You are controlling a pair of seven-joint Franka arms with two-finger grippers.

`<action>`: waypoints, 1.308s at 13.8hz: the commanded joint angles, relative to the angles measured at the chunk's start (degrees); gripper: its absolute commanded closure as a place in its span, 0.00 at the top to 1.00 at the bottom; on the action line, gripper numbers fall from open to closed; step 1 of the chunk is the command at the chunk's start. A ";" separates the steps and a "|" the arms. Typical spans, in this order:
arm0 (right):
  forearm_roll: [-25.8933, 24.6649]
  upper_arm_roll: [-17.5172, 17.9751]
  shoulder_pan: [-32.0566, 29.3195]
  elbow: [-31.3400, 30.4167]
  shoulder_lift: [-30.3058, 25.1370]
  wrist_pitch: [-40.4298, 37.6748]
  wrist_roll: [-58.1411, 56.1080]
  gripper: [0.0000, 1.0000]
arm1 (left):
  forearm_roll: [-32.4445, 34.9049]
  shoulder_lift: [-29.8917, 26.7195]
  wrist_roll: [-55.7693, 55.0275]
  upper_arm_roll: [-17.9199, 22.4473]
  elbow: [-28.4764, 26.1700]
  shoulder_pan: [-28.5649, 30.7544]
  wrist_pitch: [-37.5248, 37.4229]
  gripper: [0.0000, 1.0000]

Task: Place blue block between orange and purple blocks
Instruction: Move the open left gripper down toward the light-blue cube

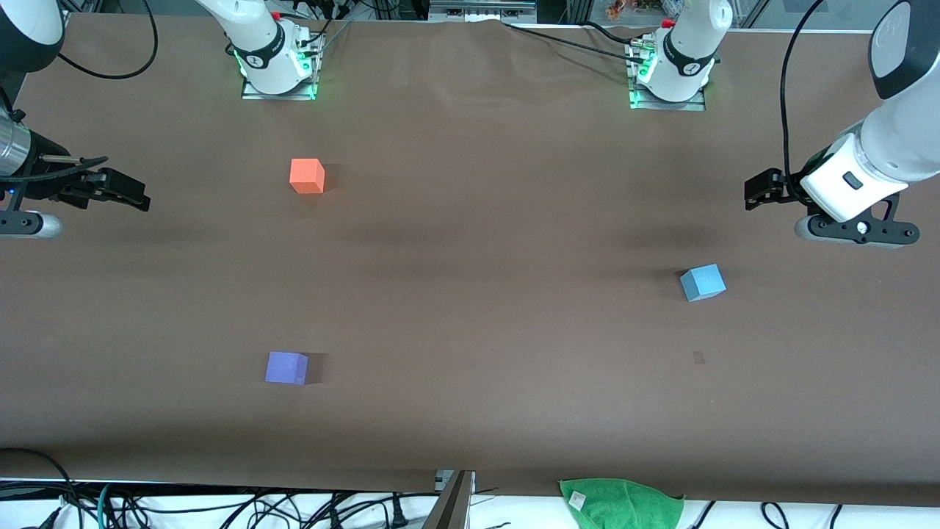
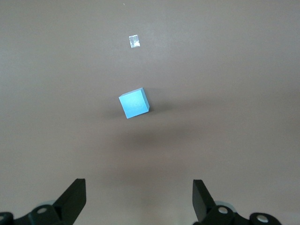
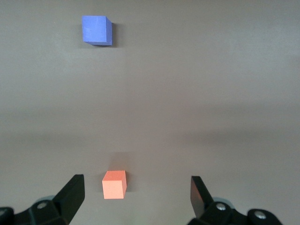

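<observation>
The blue block (image 1: 703, 282) lies on the brown table toward the left arm's end; it also shows in the left wrist view (image 2: 134, 104). The orange block (image 1: 307, 175) lies toward the right arm's end, close to the bases. The purple block (image 1: 286, 367) lies nearer the front camera than the orange one. Both show in the right wrist view, orange (image 3: 114, 184) and purple (image 3: 97, 30). My left gripper (image 1: 754, 190) is open and empty, up in the air at its end of the table, apart from the blue block. My right gripper (image 1: 138, 197) is open and empty at its end of the table.
A green cloth (image 1: 620, 501) hangs at the table's front edge. A small tape mark (image 1: 698, 358) lies on the table nearer the front camera than the blue block. Cables run along the front edge and by the arm bases (image 1: 277, 70).
</observation>
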 commanded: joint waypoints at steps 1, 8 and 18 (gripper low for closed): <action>-0.06 0.06 -0.06 1.19 0.25 -0.98 -0.31 1.00 | -0.26 -0.19 1.16 -0.11 -0.27 1.12 0.25 1.00; -0.06 0.06 0.03 1.28 0.25 -0.98 -0.31 1.00 | -0.26 -0.19 1.16 -0.02 -0.44 1.21 -0.01 1.00; 0.29 0.06 -0.06 1.28 0.25 -0.98 -0.31 1.00 | 3.84 4.29 0.19 0.33 -3.24 1.21 5.50 1.00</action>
